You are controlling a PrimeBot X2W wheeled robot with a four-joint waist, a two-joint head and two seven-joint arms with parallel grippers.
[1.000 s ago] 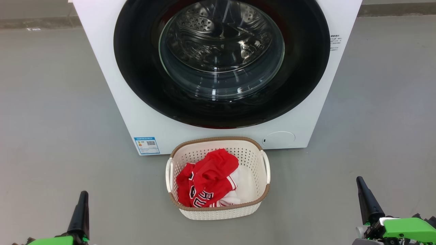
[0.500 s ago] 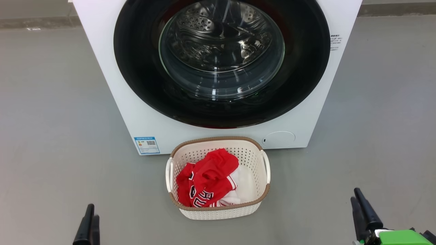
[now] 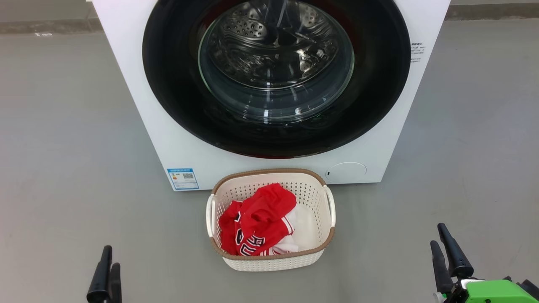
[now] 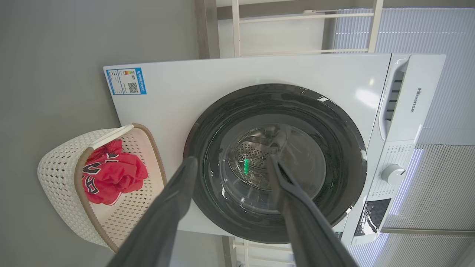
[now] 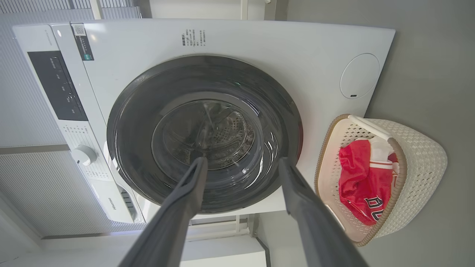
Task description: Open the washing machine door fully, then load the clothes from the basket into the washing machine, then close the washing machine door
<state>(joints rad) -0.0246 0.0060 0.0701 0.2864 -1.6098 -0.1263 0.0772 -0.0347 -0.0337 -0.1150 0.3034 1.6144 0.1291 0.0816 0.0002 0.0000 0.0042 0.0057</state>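
The left claw sits well above the grey floor, its two dark fingers spread apart; in the left wrist view the glass of the washing machine door shows through the gap between them. The right claw is held the same way on the other side, fingers parted, and it too points at the door in its own wrist view. Both claws are well apart from everything else. The basket stands on the floor ahead of the claws and between them, to the right of the left claw and to the left of the right one, just in front of the washing machine. The clothes lie bunched inside it: a red jersey with white stripes and dark lettering, with what looks like white cloth beside it on the side nearer the right claw, though the folds make that hard to judge. Beyond the basket, further from both claws, the round black door lies shut against the machine's white front, and the perforated steel drum shows through its bulging glass. A blue sticker marks the machine's lower corner on the left claw's side, and a round white flap sits at the lower corner on the right claw's side.
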